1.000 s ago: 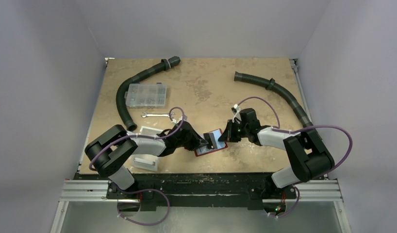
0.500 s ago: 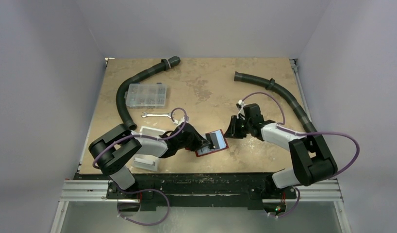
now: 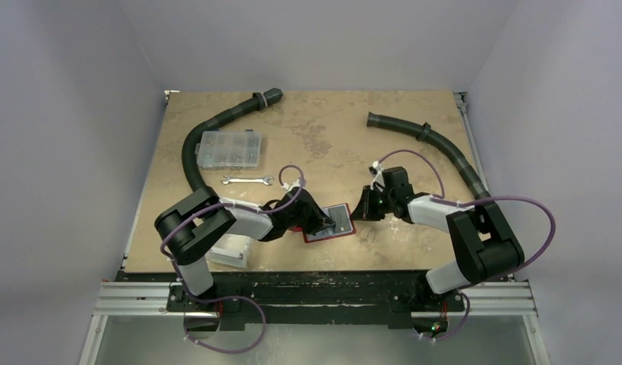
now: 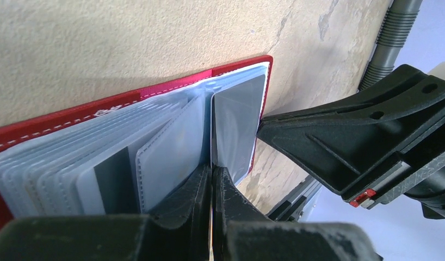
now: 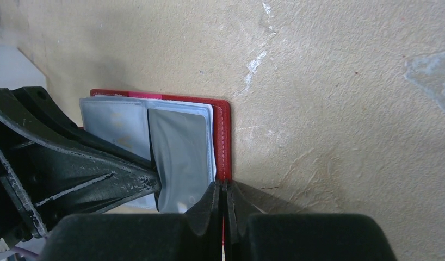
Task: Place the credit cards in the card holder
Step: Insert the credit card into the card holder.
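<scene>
The red card holder (image 3: 317,237) lies open near the table's front middle, its clear sleeves fanned out. It also shows in the left wrist view (image 4: 122,100) and the right wrist view (image 5: 224,136). A greyish credit card (image 3: 338,219) rests over its right half, seen closer in both wrist views (image 4: 239,119) (image 5: 182,152). My left gripper (image 3: 323,225) (image 4: 212,173) is shut on that card's edge. My right gripper (image 3: 360,212) (image 5: 222,187) is shut on the holder's red right edge. Another card with a dark stripe (image 4: 109,182) sits in a sleeve. No light blue or yellowish card shows.
A white bin (image 3: 230,249) sits under my left arm at the front left. A clear compartment box (image 3: 230,148) and a small wrench (image 3: 247,180) lie behind it. Black hoses curve at the back left (image 3: 209,125) and back right (image 3: 445,144).
My left arm has pushed right and the greyish card, tilted up before, now lies lower over the holder. My right gripper drew back slightly, then returned to the holder's edge.
</scene>
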`<action>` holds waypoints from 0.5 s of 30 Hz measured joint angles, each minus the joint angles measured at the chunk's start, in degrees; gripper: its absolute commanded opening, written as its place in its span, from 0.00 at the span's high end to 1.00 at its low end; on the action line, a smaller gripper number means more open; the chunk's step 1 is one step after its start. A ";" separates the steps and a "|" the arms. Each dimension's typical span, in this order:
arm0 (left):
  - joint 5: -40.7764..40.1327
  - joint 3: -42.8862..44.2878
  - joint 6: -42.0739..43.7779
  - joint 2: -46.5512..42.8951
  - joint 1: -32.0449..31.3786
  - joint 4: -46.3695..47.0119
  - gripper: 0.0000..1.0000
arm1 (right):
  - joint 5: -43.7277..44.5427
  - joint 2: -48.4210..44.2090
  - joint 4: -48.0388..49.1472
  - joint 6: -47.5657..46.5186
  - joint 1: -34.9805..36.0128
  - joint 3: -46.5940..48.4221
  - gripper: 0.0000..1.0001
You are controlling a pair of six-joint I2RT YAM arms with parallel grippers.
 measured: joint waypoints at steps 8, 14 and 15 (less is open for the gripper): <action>1.07 4.15 4.24 0.50 0.07 -6.34 0.90 | 0.15 -0.13 0.02 -0.02 -0.52 -0.07 0.95; 0.98 8.44 9.84 -0.94 -0.15 -15.54 0.59 | 0.76 -0.79 -0.66 0.00 -0.17 -0.07 0.94; 0.72 8.46 10.47 -1.86 -0.33 -17.07 0.54 | 0.76 -0.81 -0.70 0.00 0.04 -0.07 0.94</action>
